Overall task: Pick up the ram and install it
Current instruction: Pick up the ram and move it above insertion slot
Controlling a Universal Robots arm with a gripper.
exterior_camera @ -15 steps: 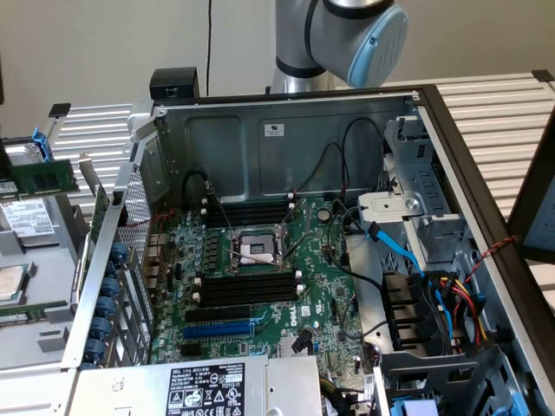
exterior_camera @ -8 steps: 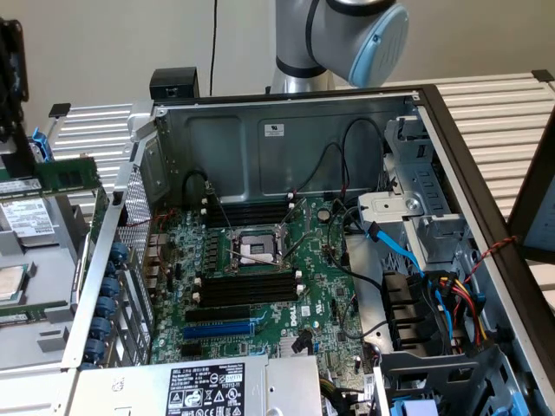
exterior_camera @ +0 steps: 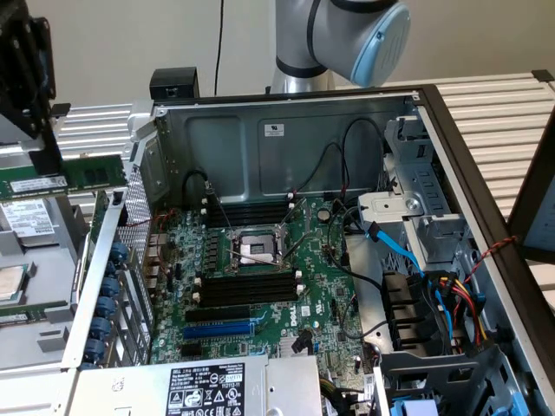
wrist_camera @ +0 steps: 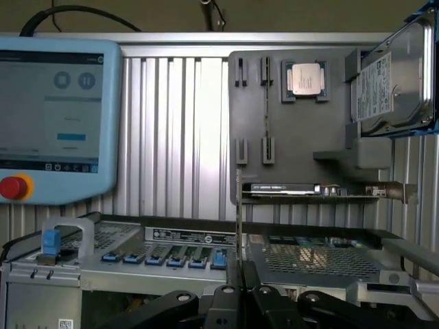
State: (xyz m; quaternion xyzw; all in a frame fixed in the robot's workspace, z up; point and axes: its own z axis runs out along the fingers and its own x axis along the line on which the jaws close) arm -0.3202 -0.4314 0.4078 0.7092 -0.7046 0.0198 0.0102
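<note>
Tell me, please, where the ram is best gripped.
Pinch the ram across its flat faces at the upper long edge, coming from above, as the gripper does: it is thin and level on edge, leaving its lower edge free.

Slatted metal table (exterior_camera: 499, 108) — open computer case (exterior_camera: 234, 143), grey parts holder (exterior_camera: 43, 334).

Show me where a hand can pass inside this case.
Open: above the empty black slots between the processor socket and blue slot; also the slatted table at the exterior view's right, outside the case. Crowded: the cable bundle beside the drive cage.
</note>
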